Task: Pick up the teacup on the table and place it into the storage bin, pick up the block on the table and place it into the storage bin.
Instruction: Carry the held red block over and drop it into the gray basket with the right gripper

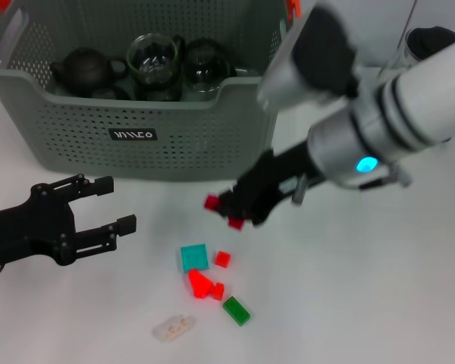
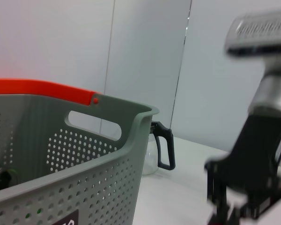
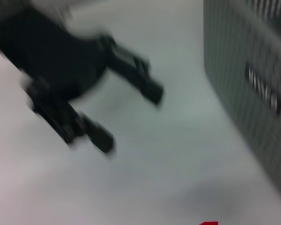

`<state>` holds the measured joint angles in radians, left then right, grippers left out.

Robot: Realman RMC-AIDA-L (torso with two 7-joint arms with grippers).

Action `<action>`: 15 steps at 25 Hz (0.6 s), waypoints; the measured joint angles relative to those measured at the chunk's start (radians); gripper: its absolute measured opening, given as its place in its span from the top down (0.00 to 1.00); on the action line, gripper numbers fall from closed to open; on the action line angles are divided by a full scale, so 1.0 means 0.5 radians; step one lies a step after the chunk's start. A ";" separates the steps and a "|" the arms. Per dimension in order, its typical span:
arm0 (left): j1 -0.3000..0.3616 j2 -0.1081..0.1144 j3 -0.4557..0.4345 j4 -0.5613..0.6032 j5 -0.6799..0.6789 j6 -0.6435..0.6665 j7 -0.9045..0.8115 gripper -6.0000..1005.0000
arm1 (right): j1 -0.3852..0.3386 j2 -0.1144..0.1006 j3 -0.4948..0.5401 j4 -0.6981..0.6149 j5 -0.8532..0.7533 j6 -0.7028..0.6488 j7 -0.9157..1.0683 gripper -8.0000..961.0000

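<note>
1. Head view: the right gripper (image 1: 229, 212) hangs above the white bench (image 1: 379, 303), just in front of the storage bin (image 1: 144, 114). Its jaws appear to pinch a small red block (image 1: 211, 202), with another red piece at the lower tip, though the blur makes the grip hard to confirm. The bin's front wall lies just behind the jaws, so the carry looks to go up and back over the rim. A dark teapot (image 1: 83, 70) and glass teacups (image 1: 153, 59) sit inside the bin. Loose blocks lie on the bench nearer the robot: a teal square block (image 1: 194, 258), red blocks (image 1: 202, 284), a green block (image 1: 236, 311) and a clear block (image 1: 174, 327). The left gripper (image 1: 110, 206) rests low at the left, jaws spread and empty, farther from the blocks.

2. Left wrist view: the bin's rim (image 2: 131, 117) with its orange handle clip (image 2: 42, 89) stands close by. A glass pitcher (image 2: 159, 150) sits behind the bin.

3. Right wrist view: the left gripper (image 3: 126, 110) shows blurred, jaws apart, beside the bin wall (image 3: 253, 84).
</note>
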<state>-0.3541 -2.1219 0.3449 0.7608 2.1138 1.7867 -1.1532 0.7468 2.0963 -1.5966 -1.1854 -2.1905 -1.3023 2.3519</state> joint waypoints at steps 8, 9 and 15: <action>-0.012 0.004 0.000 0.000 0.000 0.004 -0.003 0.23 | 0.110 0.002 0.409 -0.363 0.063 -0.192 -0.040 0.88; -0.015 0.005 0.001 0.000 0.000 0.006 -0.004 0.23 | 0.167 0.002 0.475 -0.352 0.059 -0.184 -0.055 0.88; -0.025 0.007 0.001 0.000 0.000 0.016 -0.003 0.23 | 0.464 -0.002 0.671 -0.034 -0.092 0.109 -0.149 0.88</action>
<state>-0.3668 -2.1183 0.3453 0.7609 2.1138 1.7948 -1.1544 0.9790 2.0953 -1.2612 -1.2022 -2.2365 -1.2477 2.2774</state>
